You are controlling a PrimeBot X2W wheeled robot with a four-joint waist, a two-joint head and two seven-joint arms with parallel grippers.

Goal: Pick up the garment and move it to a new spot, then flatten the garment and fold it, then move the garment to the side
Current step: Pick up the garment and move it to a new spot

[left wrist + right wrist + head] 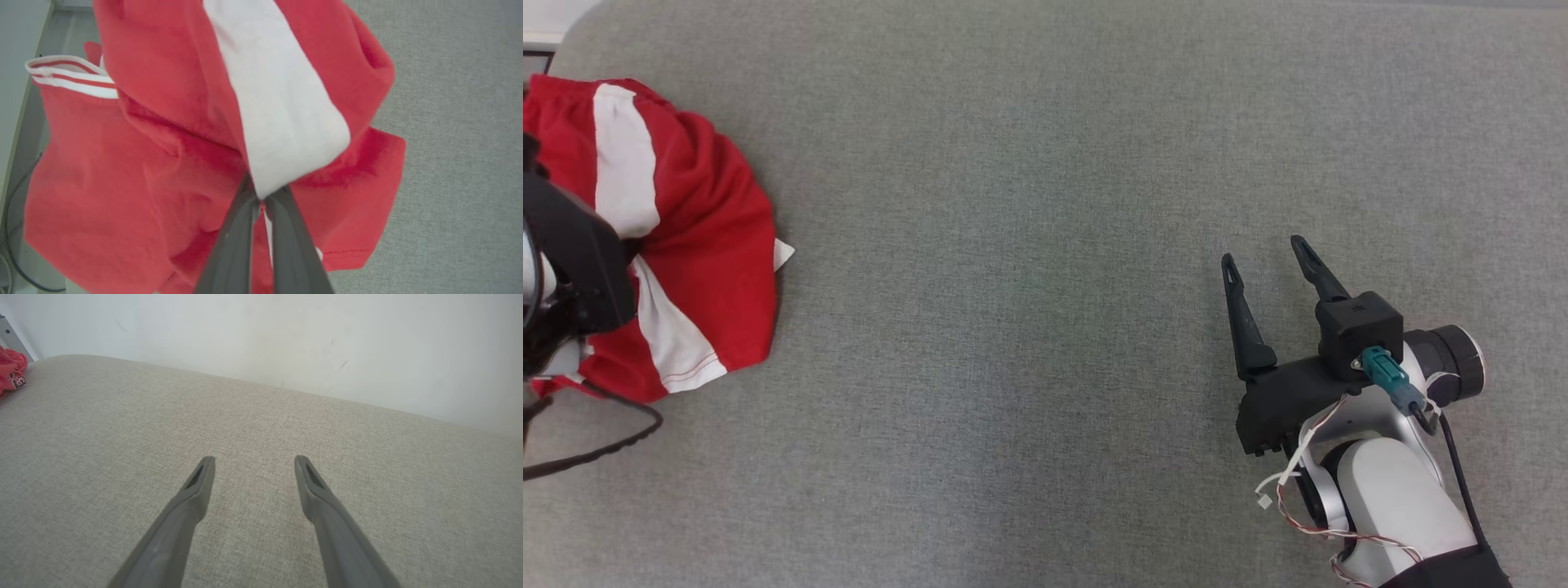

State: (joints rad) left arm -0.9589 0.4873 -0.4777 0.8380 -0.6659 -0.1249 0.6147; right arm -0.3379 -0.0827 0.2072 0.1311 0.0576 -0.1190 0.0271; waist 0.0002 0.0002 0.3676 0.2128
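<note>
The garment (694,229) is red with broad white stripes, bunched at the far left of the grey surface. In the left wrist view the garment (163,143) hangs in folds, and my left gripper (261,198) is shut on it, its two dark fingers pinched together on the end of a white stripe. In the head view the left arm's dark body covers part of the cloth at the left edge. My right gripper (1270,253) hovers open over bare fabric at the lower right, far from the garment. A red scrap of the garment (12,373) shows at the left edge of the right wrist view, beyond my open right gripper (253,459).
The grey padded surface (1045,245) stretches wide between the two arms. A pale wall (286,335) rises behind its far edge. A dark cable (605,445) loops by the left arm, and floor with another cable (12,228) lies beyond the surface's left edge.
</note>
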